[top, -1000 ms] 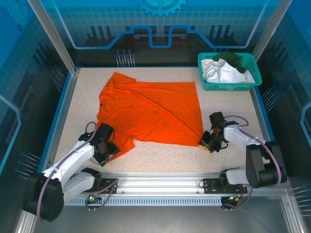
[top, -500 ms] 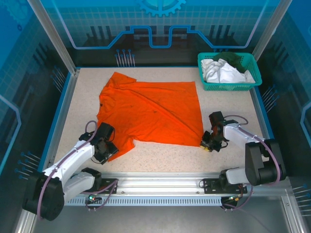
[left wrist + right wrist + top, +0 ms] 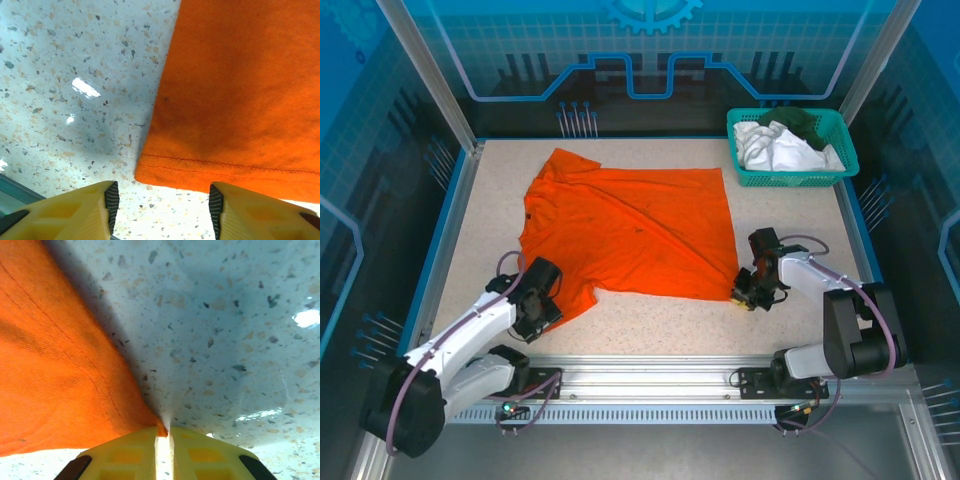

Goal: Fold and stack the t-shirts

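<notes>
The orange t-shirt (image 3: 630,230) lies spread flat on the speckled table, collar to the left. My left gripper (image 3: 546,311) hovers at its near left sleeve. In the left wrist view the gripper (image 3: 162,201) stands open, and the hemmed sleeve edge (image 3: 225,170) lies just ahead of the fingertips with bare table between them. My right gripper (image 3: 742,296) is at the shirt's near right corner. In the right wrist view it (image 3: 164,432) is shut on the tip of that orange corner (image 3: 161,428), and the cloth (image 3: 60,380) runs off to the left.
A teal mesh basket (image 3: 790,180) stands at the far right corner of the table, holding white t-shirts (image 3: 775,148) and a dark green one (image 3: 802,120). Blue rails edge the table, and a metal rail (image 3: 650,380) runs along the front.
The right gripper's jaws have closed on the shirt corner. The left gripper's jaws have narrowed.
</notes>
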